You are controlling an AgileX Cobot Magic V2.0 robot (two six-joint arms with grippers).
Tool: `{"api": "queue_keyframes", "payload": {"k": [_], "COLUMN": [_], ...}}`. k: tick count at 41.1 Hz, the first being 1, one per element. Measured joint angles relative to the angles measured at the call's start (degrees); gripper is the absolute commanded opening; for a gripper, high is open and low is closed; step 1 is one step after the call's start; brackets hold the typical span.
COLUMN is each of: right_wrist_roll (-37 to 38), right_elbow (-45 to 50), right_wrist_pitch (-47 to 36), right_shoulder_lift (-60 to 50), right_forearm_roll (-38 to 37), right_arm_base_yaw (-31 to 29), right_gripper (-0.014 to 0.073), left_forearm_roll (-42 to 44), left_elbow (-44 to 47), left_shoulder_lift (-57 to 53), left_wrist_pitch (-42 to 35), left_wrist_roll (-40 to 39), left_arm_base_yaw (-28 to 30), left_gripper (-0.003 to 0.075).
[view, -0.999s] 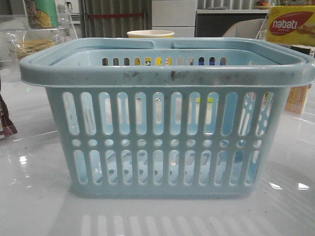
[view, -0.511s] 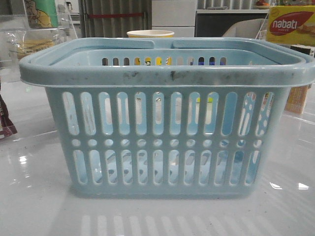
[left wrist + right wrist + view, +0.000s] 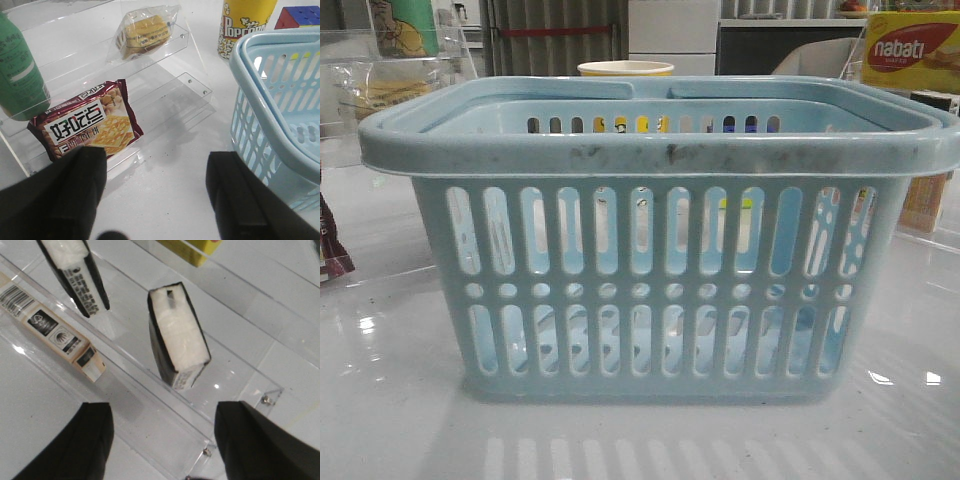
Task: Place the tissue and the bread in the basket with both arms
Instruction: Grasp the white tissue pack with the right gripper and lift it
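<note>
L hand (image 3: 155, 195) wide open, empty, nr basket (image 3: 280, 115) | R hand (image 3: 162, 440) wide open, empty, over tissue (image 3: 177, 337)

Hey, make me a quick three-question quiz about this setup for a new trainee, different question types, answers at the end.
1. True or false: the bread already lies inside the basket.
2. Multiple choice: the left hand is A) shut on the bread, B) open with nothing in it, C) shut on the green bottle.
3. Fill in the blank: the tissue below the right hand stands on a clear ______ shelf.

Key:
1. False. It sits in its bag on the clear stepped shelf beside the basket.
2. B. Both fingers are spread over the bare table.
3. Plastic.
</note>
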Motion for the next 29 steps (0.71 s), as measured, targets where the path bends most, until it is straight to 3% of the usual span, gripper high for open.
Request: {"api": "queue_keyframes", "payload": {"k": [29], "right_wrist_roll": [0.0], "right_elbow": [-1.6], "right_wrist_pitch": [-13.2], "right_shoulder_lift": [9.1], "right_forearm_roll": [-0.8], "right_arm_base_yaw": [-1.4], "right_gripper": [0.0537], "left_forearm_roll": [0.0], "left_elbow": [0.0], "left_shoulder_lift": [0.0], "left_wrist_pitch": [-0.7], "left_wrist_roll": [0.0], "left_arm_base_yaw": [0.0], "left_gripper": [0.0497]}}
